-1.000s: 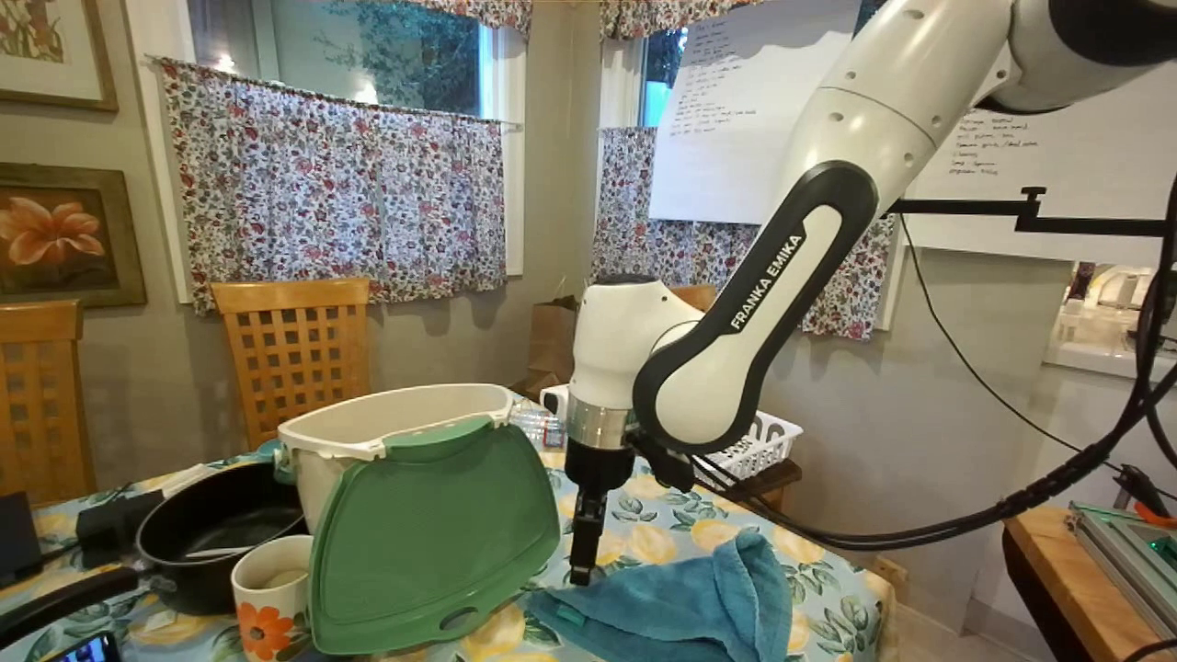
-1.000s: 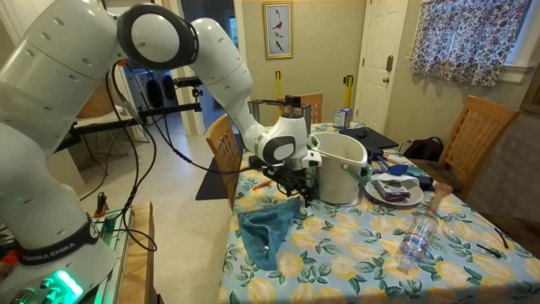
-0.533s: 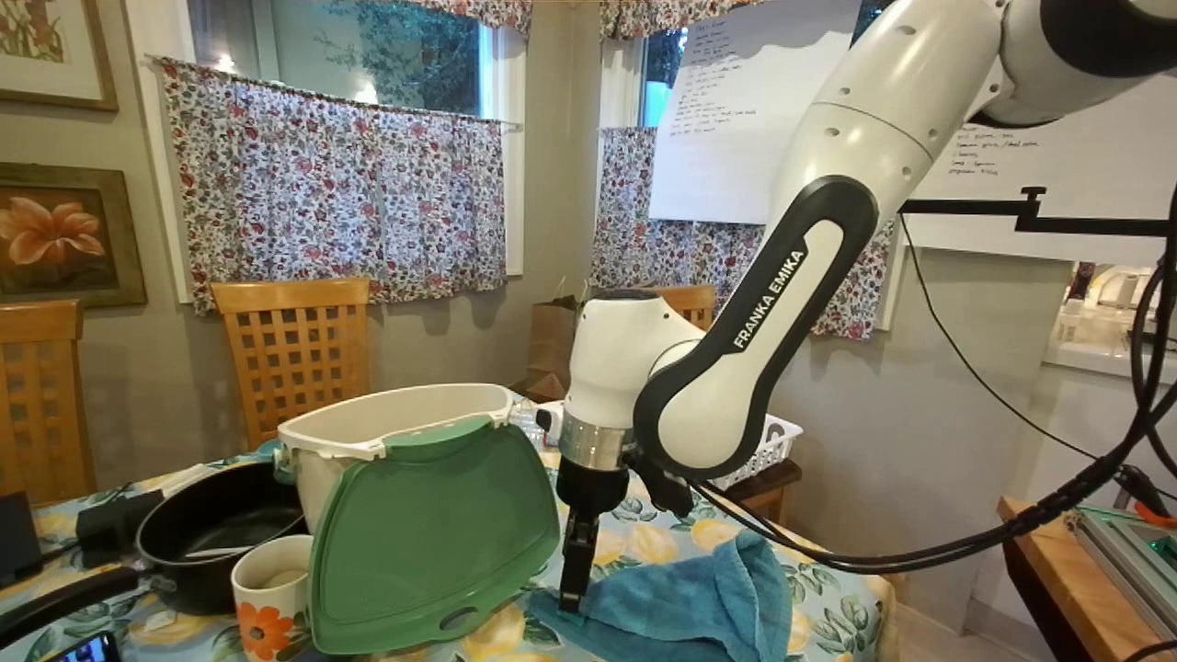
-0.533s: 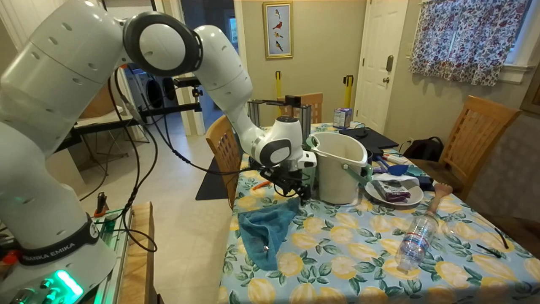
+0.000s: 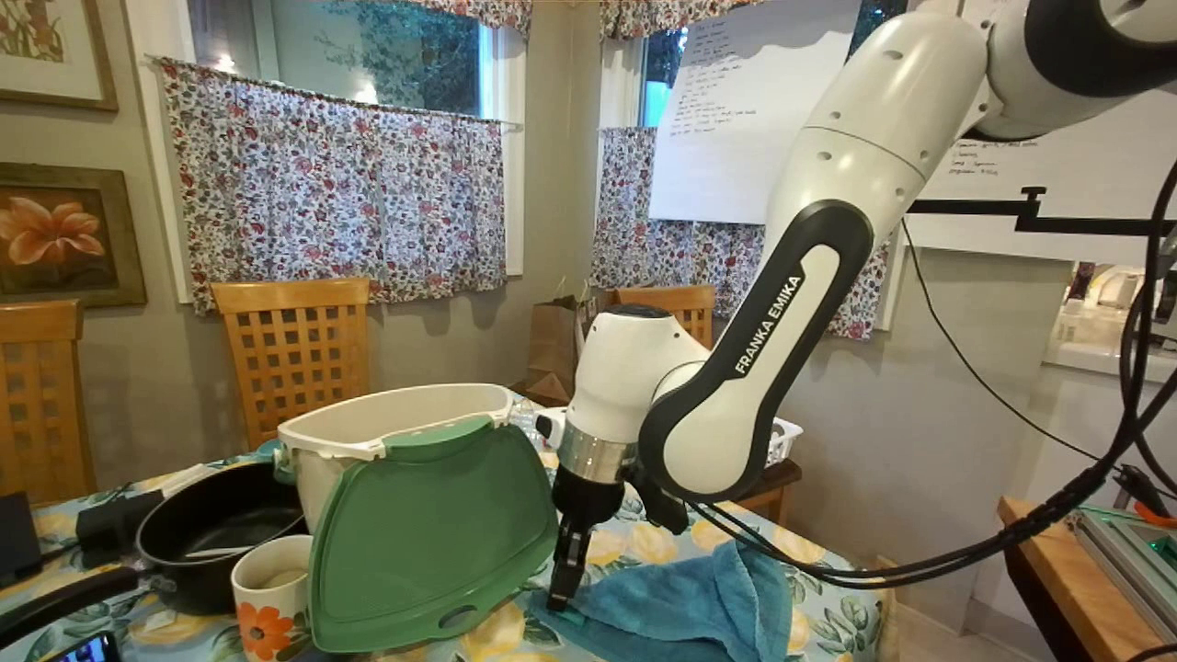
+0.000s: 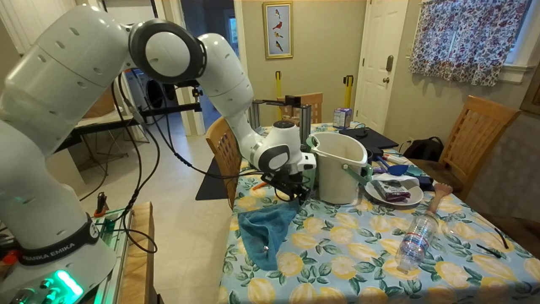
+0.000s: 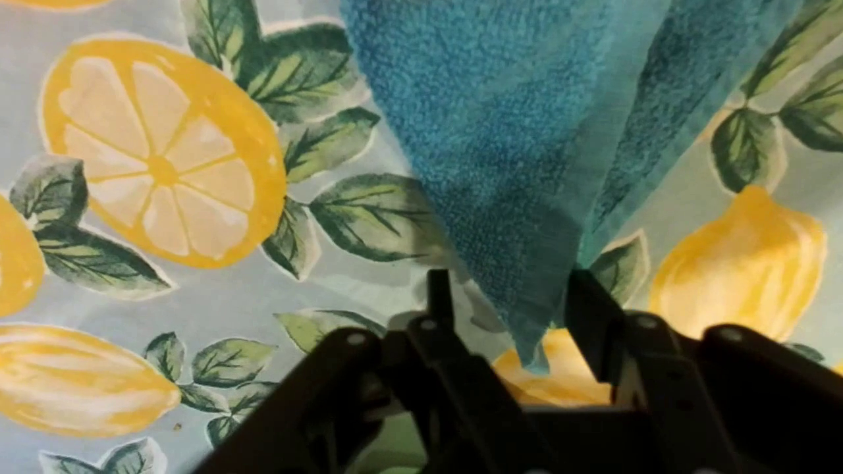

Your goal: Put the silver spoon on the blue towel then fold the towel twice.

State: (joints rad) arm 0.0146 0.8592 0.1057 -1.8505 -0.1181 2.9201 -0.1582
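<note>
The blue towel (image 5: 680, 598) lies folded over and rumpled on the floral tablecloth, seen in both exterior views. Its narrow corner points towards the green lid. Of the silver spoon (image 6: 265, 248) only a small shiny bit shows on the towel in an exterior view; the remainder is hidden. My gripper (image 7: 510, 289) points down at that corner. In the wrist view the towel tip (image 7: 527, 329) lies between the parted fingers, nearer the right finger (image 7: 593, 322), with a gap on the left side. Whether the right finger touches the cloth I cannot tell.
A white bin (image 6: 337, 177) with its green lid (image 5: 432, 533) hanging down stands close beside the gripper. Beyond it are a black pan (image 5: 221, 515) and a flowered mug (image 5: 267, 598). A plastic bottle (image 6: 415, 245) and a plate (image 6: 413, 202) lie elsewhere on the table.
The arm has come down and the gripper has tilted slightly, its fingertips now at the towel's narrow corner, a little closer to the green lid. The towel has barely moved.
</note>
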